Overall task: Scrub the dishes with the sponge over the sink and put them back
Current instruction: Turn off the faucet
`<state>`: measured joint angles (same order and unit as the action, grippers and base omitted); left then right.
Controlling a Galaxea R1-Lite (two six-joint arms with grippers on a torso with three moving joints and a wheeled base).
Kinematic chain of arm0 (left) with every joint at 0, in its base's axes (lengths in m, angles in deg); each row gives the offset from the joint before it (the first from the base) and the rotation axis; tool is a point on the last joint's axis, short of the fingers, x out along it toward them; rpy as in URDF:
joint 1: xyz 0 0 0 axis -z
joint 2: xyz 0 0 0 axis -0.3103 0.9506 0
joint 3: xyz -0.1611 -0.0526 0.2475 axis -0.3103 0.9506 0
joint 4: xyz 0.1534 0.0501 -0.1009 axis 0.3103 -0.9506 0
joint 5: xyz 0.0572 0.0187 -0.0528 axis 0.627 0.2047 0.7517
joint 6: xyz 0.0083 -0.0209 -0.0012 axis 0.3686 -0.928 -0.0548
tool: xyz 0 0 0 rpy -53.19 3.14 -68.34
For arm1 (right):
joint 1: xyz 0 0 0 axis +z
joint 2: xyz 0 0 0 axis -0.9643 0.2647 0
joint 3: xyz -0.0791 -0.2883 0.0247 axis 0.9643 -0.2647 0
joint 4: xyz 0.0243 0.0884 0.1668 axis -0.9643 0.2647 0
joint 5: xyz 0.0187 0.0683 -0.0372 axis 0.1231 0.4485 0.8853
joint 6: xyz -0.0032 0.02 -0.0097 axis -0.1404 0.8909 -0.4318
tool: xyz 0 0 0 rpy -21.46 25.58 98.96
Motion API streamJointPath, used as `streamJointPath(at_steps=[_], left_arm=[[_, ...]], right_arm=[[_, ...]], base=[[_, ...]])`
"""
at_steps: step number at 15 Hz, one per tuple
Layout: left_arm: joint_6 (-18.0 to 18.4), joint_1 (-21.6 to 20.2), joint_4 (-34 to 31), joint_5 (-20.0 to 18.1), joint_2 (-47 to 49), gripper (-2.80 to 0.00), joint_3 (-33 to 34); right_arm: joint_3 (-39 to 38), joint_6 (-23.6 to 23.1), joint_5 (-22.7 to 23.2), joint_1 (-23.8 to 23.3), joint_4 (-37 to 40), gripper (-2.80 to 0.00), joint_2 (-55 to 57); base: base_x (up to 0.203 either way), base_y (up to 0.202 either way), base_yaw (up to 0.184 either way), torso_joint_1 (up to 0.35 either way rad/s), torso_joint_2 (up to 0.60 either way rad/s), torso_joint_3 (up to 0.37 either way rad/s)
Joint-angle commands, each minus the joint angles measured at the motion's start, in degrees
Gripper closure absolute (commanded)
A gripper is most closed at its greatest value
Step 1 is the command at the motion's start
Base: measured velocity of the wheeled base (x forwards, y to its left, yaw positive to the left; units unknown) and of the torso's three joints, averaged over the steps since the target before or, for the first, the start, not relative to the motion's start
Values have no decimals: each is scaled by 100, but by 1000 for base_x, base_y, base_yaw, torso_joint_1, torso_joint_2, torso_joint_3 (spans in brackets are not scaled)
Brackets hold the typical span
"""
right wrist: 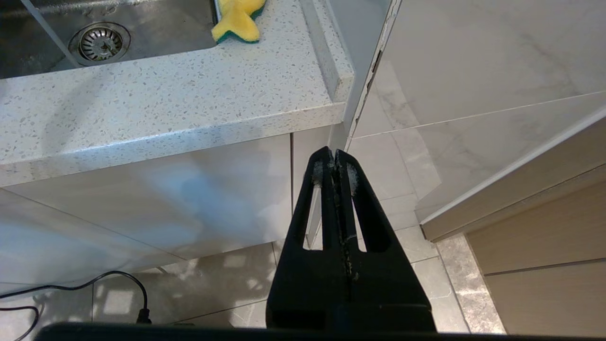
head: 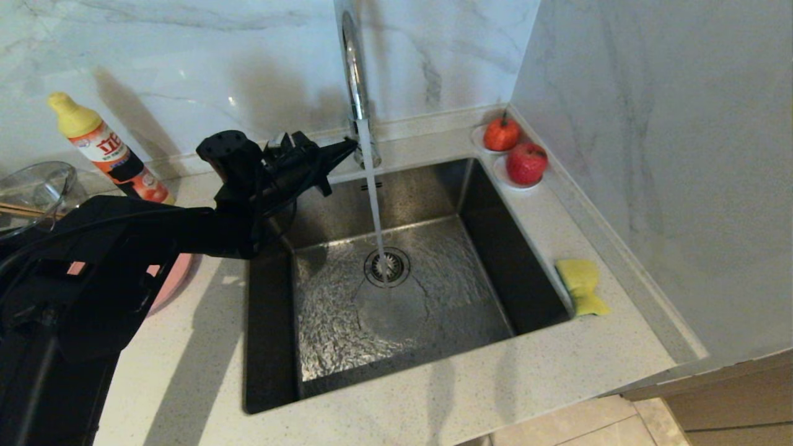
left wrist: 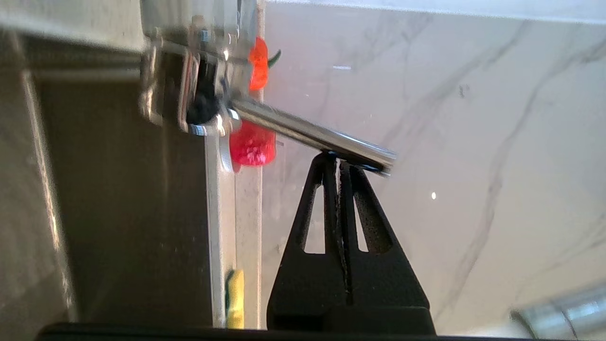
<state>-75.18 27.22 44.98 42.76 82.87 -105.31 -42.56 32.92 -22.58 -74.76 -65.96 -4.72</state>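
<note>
- Left gripper is seen in the upper middle of the head view, jaws pressed together on nothing, its tip against the tap lever of the tall chrome tap; water is running into the square stainless-steel sink.
- Right gripper is parked below the counter edge, jaws pressed together, empty.
- Yellow waisted foam sponge lies on the counter at right of frame, just beside the sink rim; a green scouring layer shows underneath in the right wrist view.
- Matte pink round plate is mostly hidden under the left arm at left of frame; the teal bowl is not seen.
- Sponge is judged light, soft and compressible; a pinch across the narrow waist is advised.
- Plate is judged stiff, breakable and slippery once wet; the rim is the place to take hold.
</note>
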Motion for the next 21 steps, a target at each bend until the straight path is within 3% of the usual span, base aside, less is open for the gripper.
streamJointPath(at_steps=[1, 9, 17, 21], left_arm=[[-50, -7, -192, 39, 288, 0, -484], [-58, -136, -260, 271, 296, 0, -558], [-163, -325, -195, 251, 200, 0, -551], [-167, -300, 432, 131, -289, 0, 279]], right_arm=[[0, 2, 0, 2, 4, 0, 9], [0, 2, 0, 2, -4, 0, 9], [0, 2, 0, 2, -4, 0, 9], [0, 2, 0, 2, -4, 0, 9]], base=[[0, 0, 0, 0, 0, 0], [0, 0, 0, 0, 0, 0], [0, 0, 0, 0, 0, 0], [0, 0, 0, 0, 0, 0]])
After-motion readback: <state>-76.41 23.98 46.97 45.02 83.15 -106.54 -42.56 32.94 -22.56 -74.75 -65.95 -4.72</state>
